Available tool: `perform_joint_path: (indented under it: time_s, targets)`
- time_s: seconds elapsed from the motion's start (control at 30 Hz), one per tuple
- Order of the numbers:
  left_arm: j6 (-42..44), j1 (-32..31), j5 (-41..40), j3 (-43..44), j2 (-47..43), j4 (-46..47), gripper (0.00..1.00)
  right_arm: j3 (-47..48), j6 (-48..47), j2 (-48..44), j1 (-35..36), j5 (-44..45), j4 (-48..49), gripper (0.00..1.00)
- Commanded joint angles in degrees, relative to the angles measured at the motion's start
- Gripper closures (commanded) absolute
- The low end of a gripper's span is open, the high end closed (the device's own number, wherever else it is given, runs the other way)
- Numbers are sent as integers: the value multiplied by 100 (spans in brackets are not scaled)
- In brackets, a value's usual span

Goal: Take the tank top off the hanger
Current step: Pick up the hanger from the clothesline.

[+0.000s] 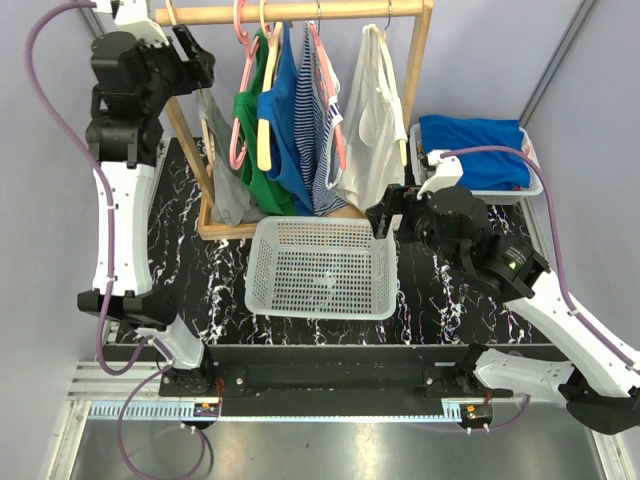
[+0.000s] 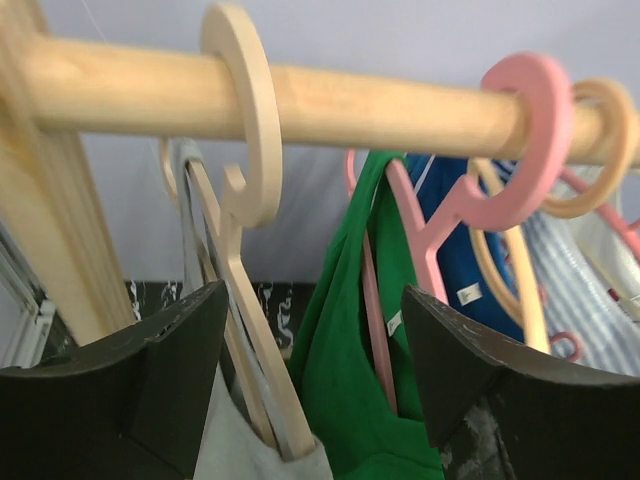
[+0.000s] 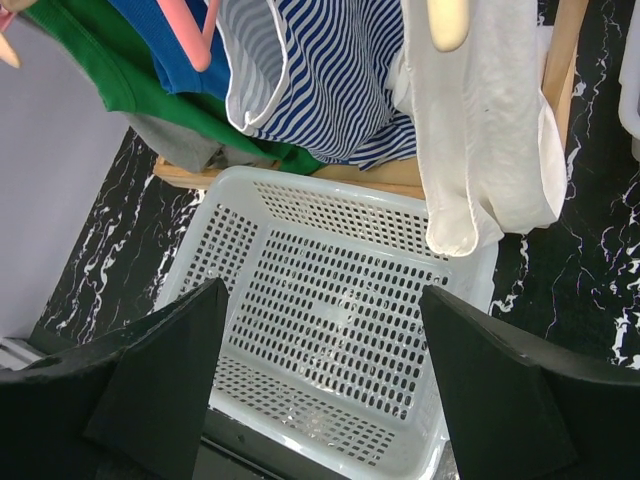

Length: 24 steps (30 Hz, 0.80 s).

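On the wooden rail (image 2: 380,105) the grey tank top (image 1: 228,195) hangs on its pale wooden hanger (image 2: 255,340), not yet removed; left pincer (image 2: 312,330) and right pincer (image 3: 322,300) both gape wide, empty.

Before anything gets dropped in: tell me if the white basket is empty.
Empty: the white basket shows only bare perforated floor in both views.

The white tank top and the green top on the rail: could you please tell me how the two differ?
The white tank top hangs apart at the right end of the wooden rail; the green top is crowded toward the left, between a grey garment and a blue garment. The white tank top hangs nearly edge-on, while the green top is partly covered by its neighbours. Both hang on hangers from the same rail.
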Motion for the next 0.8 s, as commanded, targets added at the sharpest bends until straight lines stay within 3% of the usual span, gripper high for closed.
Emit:
perform_joint_path:
  time_s: [0.0,0.17,0.53,0.67,0.77]
  targets:
    - [-61,-110,-540,-45,-162,291,26,-42,122,-189,37,216,153,12]
    - [114,-303,-1410,-370,-250,423,27,-33,105,-216,37,260,144,11]
    - [492,-471,-2061,-995,-162,678,27,-50,175,-330,37,348,109,11]
    - [537,-471,-2158,-995,-127,740,35,-94,192,-418,37,366,100,11]
    - [554,-471,-2184,-1039,-109,740,48,-77,201,-453,46,366,83,11]
